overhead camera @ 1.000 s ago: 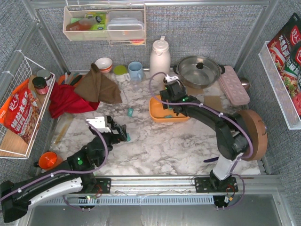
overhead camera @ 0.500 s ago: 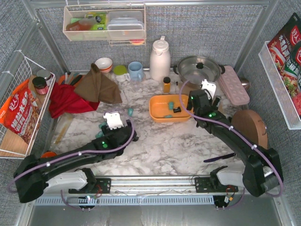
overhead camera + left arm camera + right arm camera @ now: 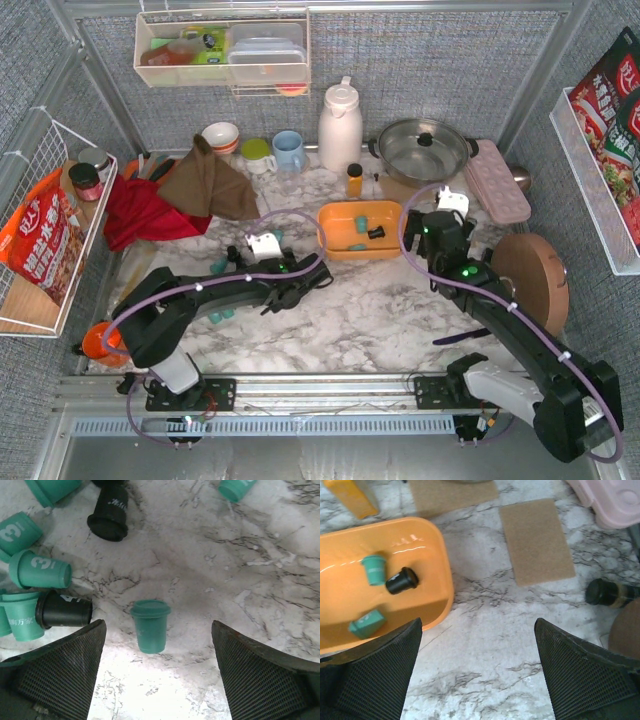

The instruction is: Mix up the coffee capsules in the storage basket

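Both the left claw [image 3: 158, 627] and right claw [image 3: 478, 625] are open and empty; the left, closing off-centre, may roll the capsule [image 3: 150, 633] away.

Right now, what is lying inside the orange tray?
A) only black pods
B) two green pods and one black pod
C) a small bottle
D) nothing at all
B: the right wrist view shows the orange tray holding one green pod, a second green pod and a black pod between them.
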